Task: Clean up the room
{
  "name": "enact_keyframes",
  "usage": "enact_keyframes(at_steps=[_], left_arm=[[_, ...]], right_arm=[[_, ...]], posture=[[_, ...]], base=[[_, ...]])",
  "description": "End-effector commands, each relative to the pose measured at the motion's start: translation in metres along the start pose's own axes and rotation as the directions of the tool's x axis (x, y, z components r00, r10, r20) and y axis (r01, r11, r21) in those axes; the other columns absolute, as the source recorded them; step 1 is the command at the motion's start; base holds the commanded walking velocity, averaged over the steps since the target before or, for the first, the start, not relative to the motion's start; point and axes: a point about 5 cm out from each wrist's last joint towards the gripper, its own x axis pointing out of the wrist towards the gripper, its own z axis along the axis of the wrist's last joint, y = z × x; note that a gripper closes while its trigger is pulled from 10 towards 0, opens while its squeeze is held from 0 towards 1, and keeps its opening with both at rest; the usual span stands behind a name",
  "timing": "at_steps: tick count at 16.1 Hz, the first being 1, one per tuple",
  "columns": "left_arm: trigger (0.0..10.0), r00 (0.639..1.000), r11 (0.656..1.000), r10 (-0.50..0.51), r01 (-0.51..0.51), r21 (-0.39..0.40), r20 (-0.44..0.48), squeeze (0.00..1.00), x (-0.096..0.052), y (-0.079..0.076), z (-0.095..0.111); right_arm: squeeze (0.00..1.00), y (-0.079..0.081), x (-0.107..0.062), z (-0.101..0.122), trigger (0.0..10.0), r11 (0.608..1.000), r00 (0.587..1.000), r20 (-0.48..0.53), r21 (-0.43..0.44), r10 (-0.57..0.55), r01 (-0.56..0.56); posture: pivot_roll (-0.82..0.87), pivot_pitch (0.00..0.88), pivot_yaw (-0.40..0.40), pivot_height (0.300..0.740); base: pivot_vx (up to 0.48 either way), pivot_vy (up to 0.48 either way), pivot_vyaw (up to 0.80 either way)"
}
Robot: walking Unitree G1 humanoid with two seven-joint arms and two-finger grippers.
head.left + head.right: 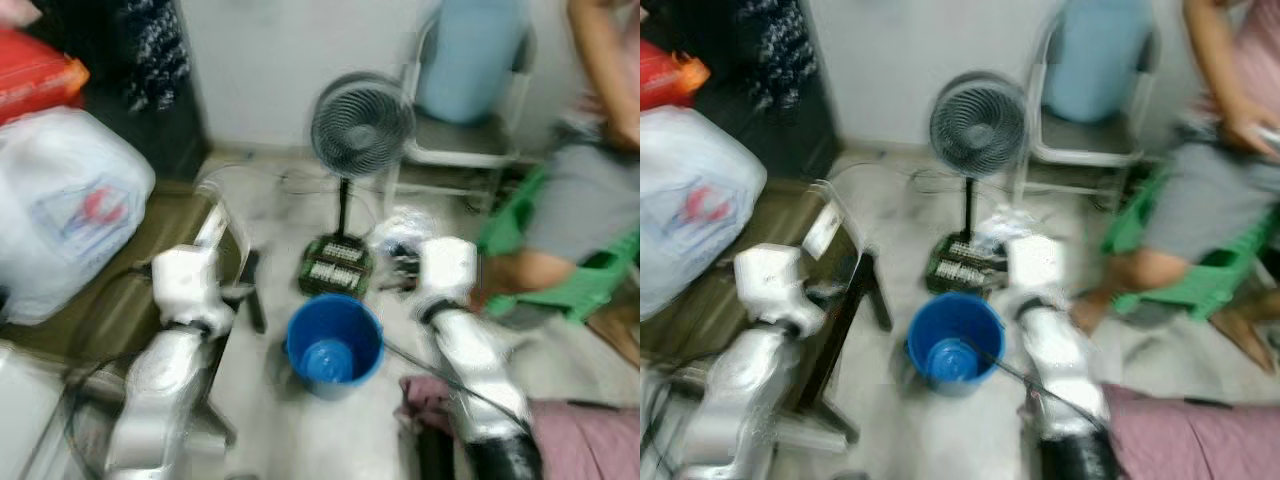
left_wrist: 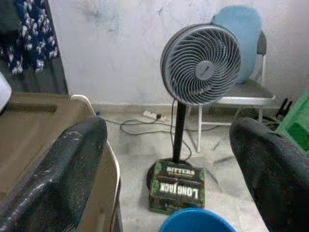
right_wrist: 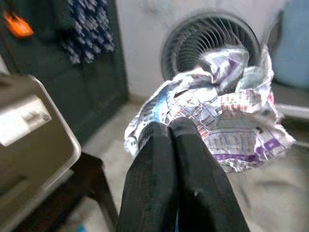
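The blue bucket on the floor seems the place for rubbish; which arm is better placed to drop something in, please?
Probably the right: the right gripper already pinches the crumpled newspaper near the blue bucket. The left gripper is open, holding nothing.

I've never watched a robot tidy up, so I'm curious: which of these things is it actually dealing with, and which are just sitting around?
Part of the job:
- crumpled printed newspaper ball, pinched in the right gripper
- round blue plastic bucket on the floor, probably the bin

Just lying about:
- grey standing fan
- green cardboard box at its base
- white plastic bag
- metal folding chair
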Motion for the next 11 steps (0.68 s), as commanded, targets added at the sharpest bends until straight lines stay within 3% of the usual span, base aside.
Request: enact_keyframes(at_steps=[1,11], left_arm=[[10.0,0.999,0.999,-0.044,0.044,-0.011,0.027,0.00,0.0044,-0.0132,0.0060],[10.0,0.999,0.999,-0.042,0.043,-0.007,0.024,0.00,0.0048,-0.0133,0.0057]], right_arm=[[0.00,-0.0158,-0.0065,-0.0025,10.0,0.998,0.998,-0.015,-0.016,-0.054,0.054],[0.00,-0.0159,-0.0060,-0.0023,10.0,0.999,0.999,-0.014,-0.019,-0.049,0.049]], posture=[[-0.03,0.000,0.017,0.740],[-0.02,0.000,0.015,0.740]], base=[[0.315,0.000,0.00],[0.314,0.000,0.00]])
